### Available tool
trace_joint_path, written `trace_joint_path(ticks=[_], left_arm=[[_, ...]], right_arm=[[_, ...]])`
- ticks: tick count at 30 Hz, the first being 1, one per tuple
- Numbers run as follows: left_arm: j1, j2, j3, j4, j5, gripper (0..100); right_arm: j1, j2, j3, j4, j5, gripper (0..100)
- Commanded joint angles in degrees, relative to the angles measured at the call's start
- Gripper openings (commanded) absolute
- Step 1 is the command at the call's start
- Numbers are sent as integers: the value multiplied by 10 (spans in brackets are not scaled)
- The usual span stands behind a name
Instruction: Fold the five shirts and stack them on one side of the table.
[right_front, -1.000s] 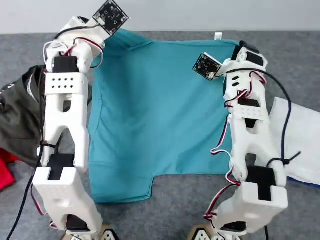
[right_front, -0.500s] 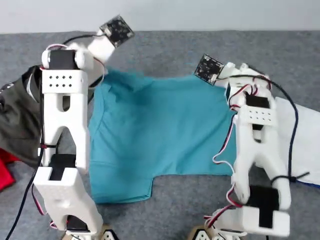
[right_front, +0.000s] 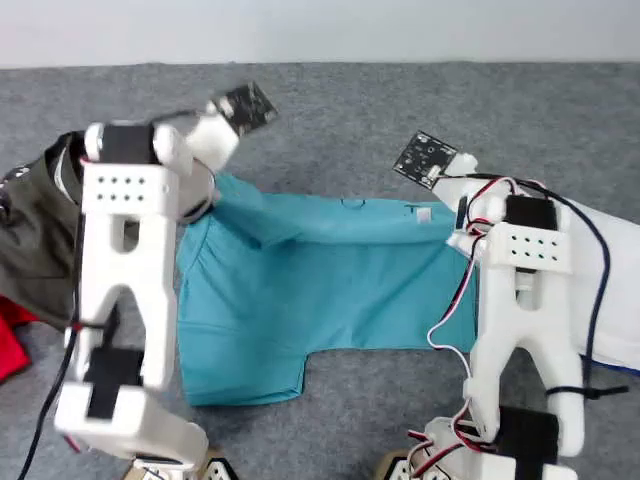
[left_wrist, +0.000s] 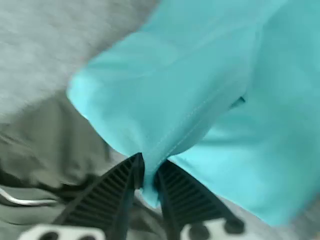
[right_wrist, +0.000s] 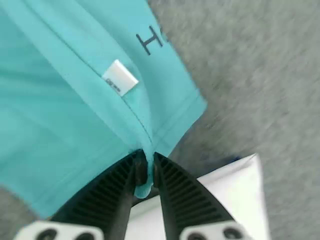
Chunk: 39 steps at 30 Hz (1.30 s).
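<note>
Firmly, my left pincer and right pincer each pinch an edge of the teal shirt on the grey tabletop.

You've got the teal shirt mid-counter, far edge raised and doubled over toward the near side. Crumpled dark shirt and red shirt lie left, white shirt right.

Two white plastic arms, extended forward.
Left black ribbed gripper and right gripper both pinch the teal cloth shirt.
</note>
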Motion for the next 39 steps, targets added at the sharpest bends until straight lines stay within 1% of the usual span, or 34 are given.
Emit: trace_joint_path(ticks=[1, 4, 6, 10, 12, 14, 19, 21, 25, 34, 36, 39], left_arm=[[10, -100, 129, 17, -1, 14], [13, -151, 225, 17, 0, 14], [13, -178, 278, 17, 0, 14], [14, -222, 371, 17, -3, 14], [14, -238, 413, 17, -4, 14], [14, -257, 449, 17, -5, 14], [17, -303, 526, 17, -62, 14], [32, -322, 553, 17, -70, 14], [51, -343, 566, 16, -81, 14], [47, -348, 563, 16, -101, 23], [47, -348, 562, 16, -101, 55], [46, -349, 550, 16, -98, 86]], right_arm=[[22, -29, -28, 44, -18, 10], [34, -25, -27, 71, -17, 10], [43, -24, -13, 68, -14, 10], [54, -30, 22, 61, -13, 10], [63, -30, 23, 77, -12, 10], [67, -30, 22, 97, 6, 10], [69, -30, 22, 139, 39, 10], [69, -30, 22, 147, 51, 10], [65, -30, 22, 164, 59, 10], [69, -30, 23, 167, 59, 20], [70, -30, 21, 178, 59, 59], [70, -31, 21, 202, 58, 165]])
